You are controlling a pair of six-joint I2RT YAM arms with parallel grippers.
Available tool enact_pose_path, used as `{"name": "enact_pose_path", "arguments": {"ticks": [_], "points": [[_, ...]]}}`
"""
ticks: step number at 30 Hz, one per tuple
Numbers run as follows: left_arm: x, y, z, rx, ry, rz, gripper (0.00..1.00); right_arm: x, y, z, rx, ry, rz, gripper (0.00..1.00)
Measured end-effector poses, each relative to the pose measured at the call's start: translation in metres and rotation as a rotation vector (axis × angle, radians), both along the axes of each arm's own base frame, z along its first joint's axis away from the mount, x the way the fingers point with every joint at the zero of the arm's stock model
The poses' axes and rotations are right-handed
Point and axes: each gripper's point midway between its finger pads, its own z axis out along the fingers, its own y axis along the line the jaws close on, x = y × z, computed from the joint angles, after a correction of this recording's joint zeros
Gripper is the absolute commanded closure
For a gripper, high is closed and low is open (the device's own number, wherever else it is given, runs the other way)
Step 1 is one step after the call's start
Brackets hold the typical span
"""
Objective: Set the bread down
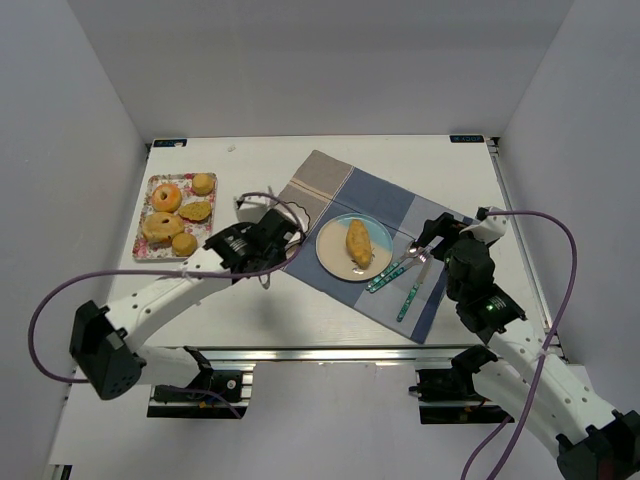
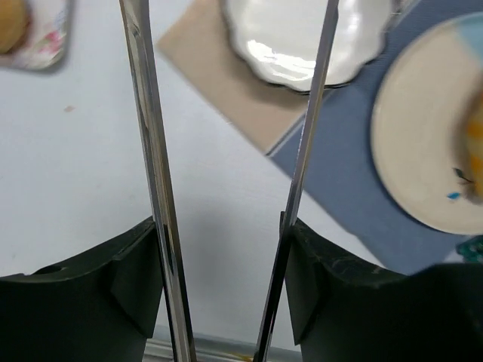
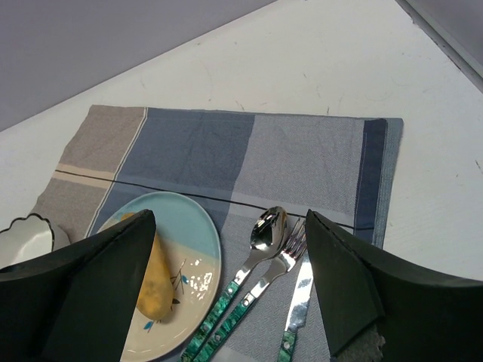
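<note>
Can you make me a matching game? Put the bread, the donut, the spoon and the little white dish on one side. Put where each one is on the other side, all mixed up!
Things
1. bread
2. donut
3. spoon
4. white dish

Places
A. on the cloth, right of the plate
B. on the flowery tray
C. at the cloth's tan end
D. on the plate

Pairs: 1-D, 2-B, 3-A, 4-C
</note>
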Motion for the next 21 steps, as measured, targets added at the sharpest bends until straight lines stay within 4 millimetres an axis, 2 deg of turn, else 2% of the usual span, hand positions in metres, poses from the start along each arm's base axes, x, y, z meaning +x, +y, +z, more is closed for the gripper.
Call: {"name": "enact_pose_path", "arguments": {"ticks": [5, 9, 15, 21], "points": [[-0.032, 0.049, -0.018, 0.012, 0.0, 0.158, 0.3, 0.002, 0.002, -0.012, -0.022, 0.043, 0.005, 0.14], [-0.054, 0.078, -0.056, 0.05, 0.049, 0.237, 0.29, 0.002, 0.003, -0.014, -0.024, 0.049, 0.009, 0.14], [-0.074, 0.099, -0.102, 0.079, 0.114, 0.312, 0.28, 0.002, 0.002, -0.014, -0.024, 0.049, 0.006, 0.14], [-0.077, 0.095, -0.128, 0.046, 0.149, 0.323, 0.25, 0.003, 0.002, -0.014, -0.025, 0.05, 0.006, 0.14]]}}
